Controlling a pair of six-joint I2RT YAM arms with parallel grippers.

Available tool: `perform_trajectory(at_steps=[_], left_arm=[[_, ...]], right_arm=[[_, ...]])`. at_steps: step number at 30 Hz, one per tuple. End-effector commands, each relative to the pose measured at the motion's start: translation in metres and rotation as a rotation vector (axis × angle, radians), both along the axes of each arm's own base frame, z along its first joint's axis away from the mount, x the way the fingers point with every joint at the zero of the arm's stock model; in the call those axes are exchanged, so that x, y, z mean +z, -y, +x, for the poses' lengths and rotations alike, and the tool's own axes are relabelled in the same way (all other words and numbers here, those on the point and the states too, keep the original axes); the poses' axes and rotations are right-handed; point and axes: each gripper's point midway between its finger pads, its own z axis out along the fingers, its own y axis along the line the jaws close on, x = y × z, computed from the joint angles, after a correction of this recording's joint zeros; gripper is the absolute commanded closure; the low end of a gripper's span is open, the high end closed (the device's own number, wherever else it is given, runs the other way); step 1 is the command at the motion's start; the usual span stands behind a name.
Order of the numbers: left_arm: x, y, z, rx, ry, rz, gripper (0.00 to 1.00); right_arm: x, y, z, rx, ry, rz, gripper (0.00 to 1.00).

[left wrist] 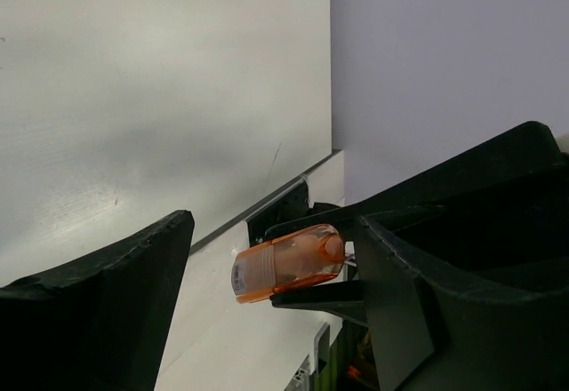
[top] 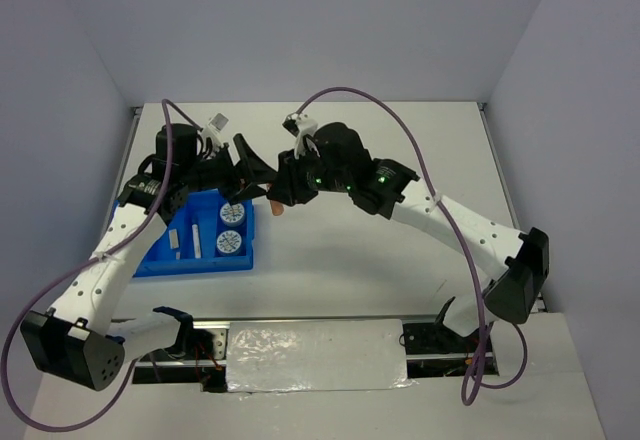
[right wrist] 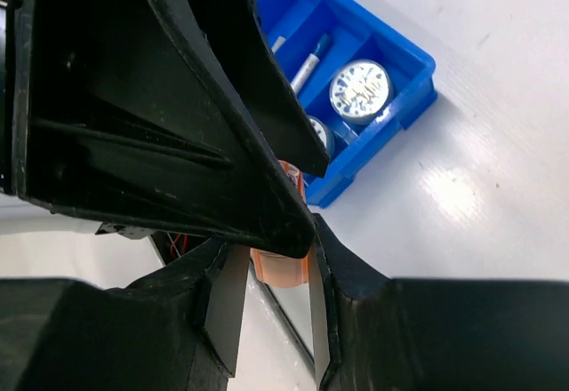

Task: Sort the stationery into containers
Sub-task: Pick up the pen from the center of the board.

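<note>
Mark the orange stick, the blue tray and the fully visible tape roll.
orange stick (left wrist: 289, 274), left wrist view, middle of its body
blue tray (top: 195, 265), top external view, its near wall
tape roll (right wrist: 360, 91), right wrist view, centre of its round face

- Tray (top: 195, 268) on the table (top: 400, 160), left of centre, beside the left arm
- Far roll (top: 232, 213) and near roll (top: 229, 243) in its rightmost compartment, one behind the other
- Pen (right wrist: 307, 64) in the compartment next to them
- Stick (left wrist: 289, 271) between the right gripper's (right wrist: 277, 275) fingers, above the table, just right of the tray's far corner
- Left gripper (top: 258, 172) straddles the stick
</note>
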Motion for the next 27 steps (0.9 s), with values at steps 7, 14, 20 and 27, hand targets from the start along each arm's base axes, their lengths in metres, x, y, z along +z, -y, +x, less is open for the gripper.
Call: perform_trajectory(at_steps=[7, 14, 20, 27], left_arm=[[0.006, 0.008, 0.004, -0.019, 0.032, 0.009, 0.48], [0.006, 0.012, 0.007, -0.046, 0.038, 0.009, 0.85], [0.0, -0.01, 0.02, -0.002, 0.09, 0.201, 1.0], [-0.061, -0.173, 0.042, 0.362, -0.08, 0.938, 1.0]], right_arm=[[0.004, -0.003, 0.013, -0.064, -0.02, -0.066, 0.85], [0.004, -0.012, 0.013, -0.069, -0.086, -0.071, 0.84], [0.003, -0.019, 0.013, -0.04, -0.122, -0.036, 0.44], [-0.03, 0.072, 0.039, -0.221, -0.171, -0.078, 0.0]])
